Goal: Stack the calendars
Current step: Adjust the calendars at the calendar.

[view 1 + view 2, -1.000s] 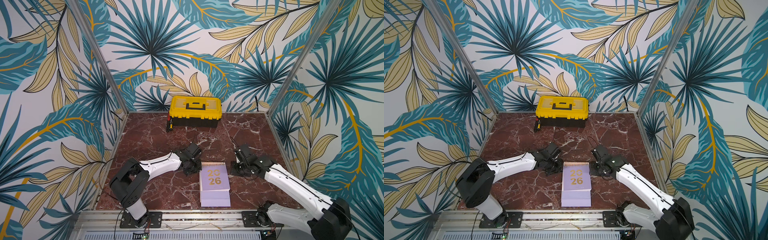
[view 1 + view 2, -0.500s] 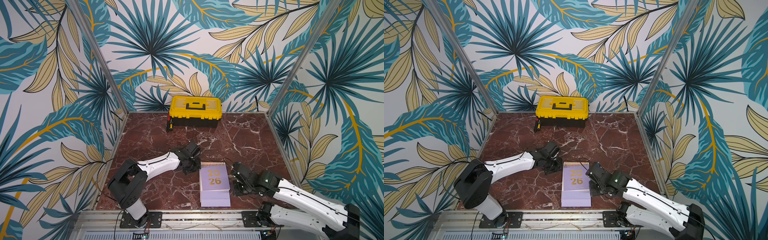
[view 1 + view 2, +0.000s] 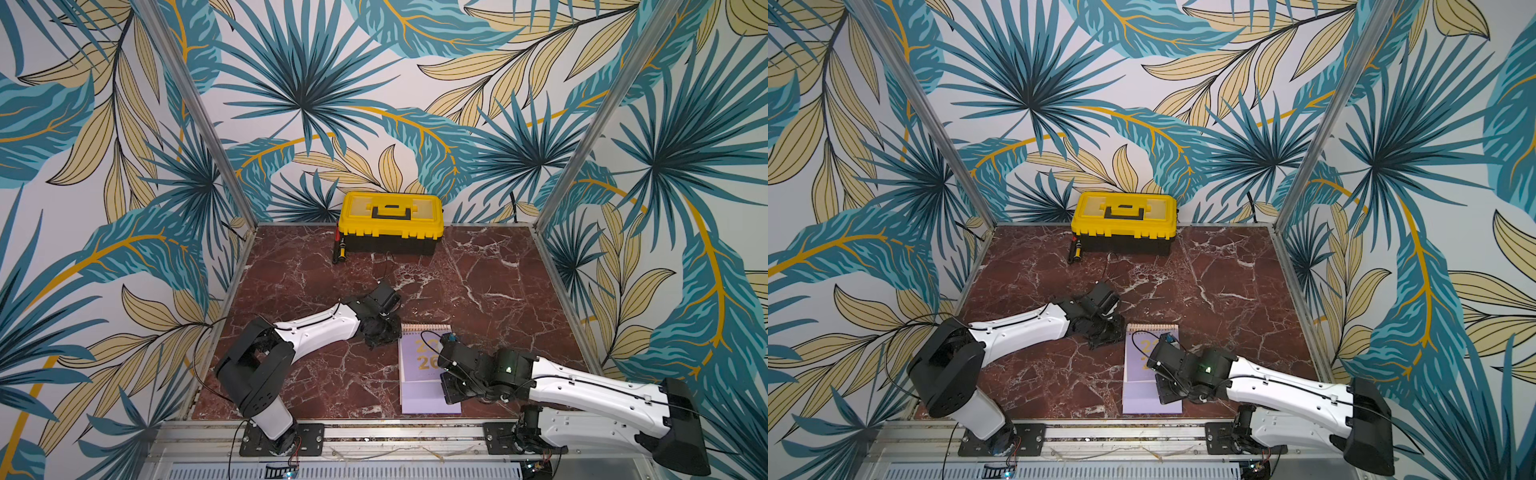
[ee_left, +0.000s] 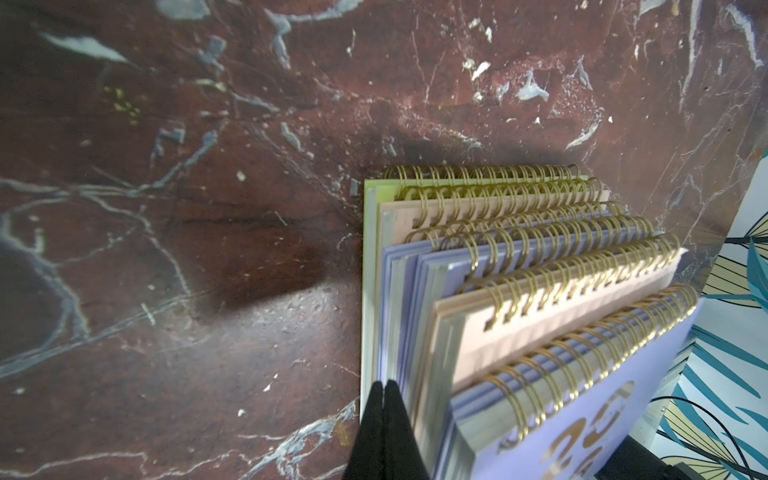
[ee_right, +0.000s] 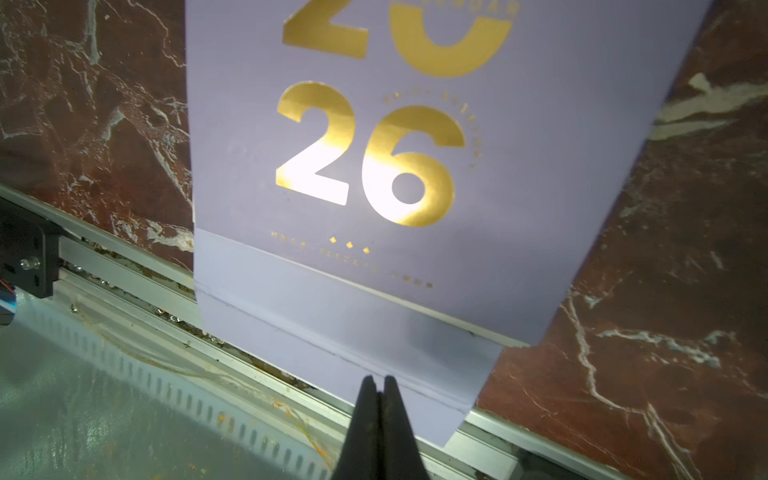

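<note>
The calendars point(image 3: 415, 368) point(image 3: 1139, 374) lie in one pile near the table's front edge, a lilac one with gold "2026" on top. In the left wrist view the pile point(image 4: 498, 266) is staggered at the gold spirals, with lime green at the bottom and peach and lilac above. My left gripper point(image 3: 380, 337) point(image 3: 1102, 338) point(image 4: 383, 384) is shut and empty at the pile's far left corner, its tips by the side edges. My right gripper point(image 3: 451, 397) point(image 3: 1167, 395) point(image 5: 378, 380) is shut and empty over the top calendar's point(image 5: 374, 166) near flap.
A yellow-and-black toolbox point(image 3: 390, 222) point(image 3: 1124, 218) stands against the back wall, with a small red-and-black tool point(image 3: 340, 249) at its left. A metal rail point(image 3: 374, 432) runs along the table's front edge. Patterned walls close the other three sides.
My right arm has swung from the pile's right side down toward the front edge and now lies across the pile's near right part. The left arm has hardly moved.
</note>
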Motion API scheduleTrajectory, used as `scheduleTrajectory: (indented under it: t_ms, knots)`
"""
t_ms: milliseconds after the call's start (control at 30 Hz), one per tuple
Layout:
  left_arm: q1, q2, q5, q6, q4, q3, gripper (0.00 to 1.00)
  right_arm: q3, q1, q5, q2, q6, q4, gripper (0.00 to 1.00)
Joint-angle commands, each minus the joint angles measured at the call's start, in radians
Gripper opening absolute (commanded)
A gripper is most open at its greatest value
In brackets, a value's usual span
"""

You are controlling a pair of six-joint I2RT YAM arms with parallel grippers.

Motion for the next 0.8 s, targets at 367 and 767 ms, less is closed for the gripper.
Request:
scheduleTrajectory:
  t_ms: [367,767]
  knots:
    - [0.005,-0.023,0.008,0.009,-0.015,0.004,0.0,0.005,0.016,0.108,0.105,0.032,0.07,0.0]
    - [0.006,-0.01,0.015,0.01,-0.015,0.009,0.0,0.01,0.016,0.193,0.064,0.062,0.061,0.0]
